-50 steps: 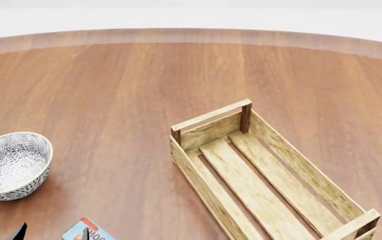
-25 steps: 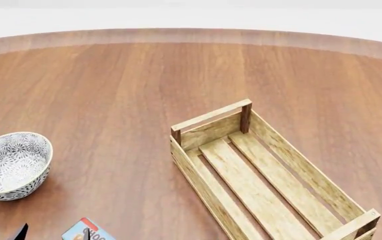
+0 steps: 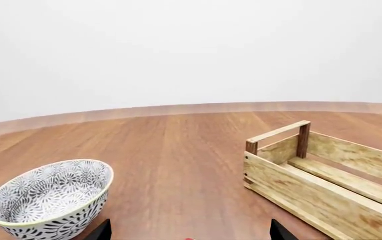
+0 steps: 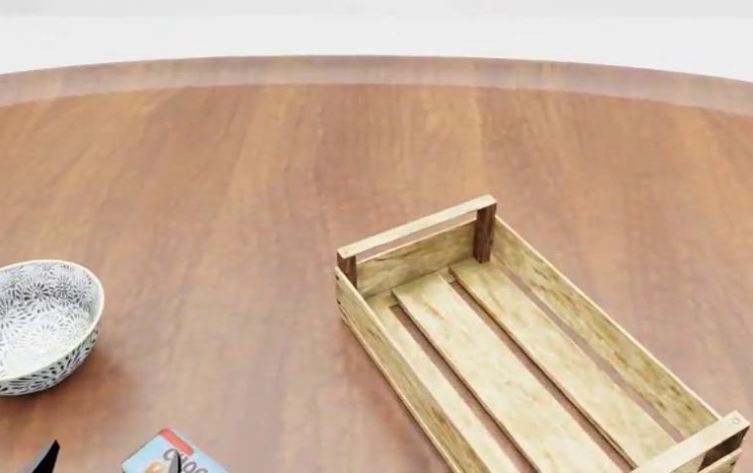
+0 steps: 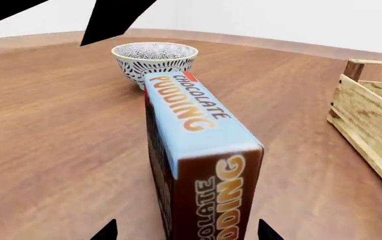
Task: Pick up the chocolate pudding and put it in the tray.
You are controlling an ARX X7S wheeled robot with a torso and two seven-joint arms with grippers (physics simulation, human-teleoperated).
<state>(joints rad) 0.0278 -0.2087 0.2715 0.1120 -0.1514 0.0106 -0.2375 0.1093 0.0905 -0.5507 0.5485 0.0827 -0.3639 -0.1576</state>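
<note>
Right wrist view: right claw (image 5: 185, 231), fingers wide astride blue-topped chocolate pudding carton (image 5: 192, 150) beside the patterned bowl (image 5: 155, 61), should advance squarely before closing; left claw's state unclear.

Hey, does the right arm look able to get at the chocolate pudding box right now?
Probably yes. The chocolate pudding lies straight ahead of the right pincer, fingertips either side of its near end, nothing between; the bowl sits beyond it.

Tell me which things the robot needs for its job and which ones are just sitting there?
Needed for the job:
- chocolate pudding, the blue-topped carton standing on the table
- tray, the slatted wooden crate, with nothing in it yet

Just sitting there:
- patterned bowl, beside the pudding, apart from the tray
- round wooden table that everything rests on
</note>
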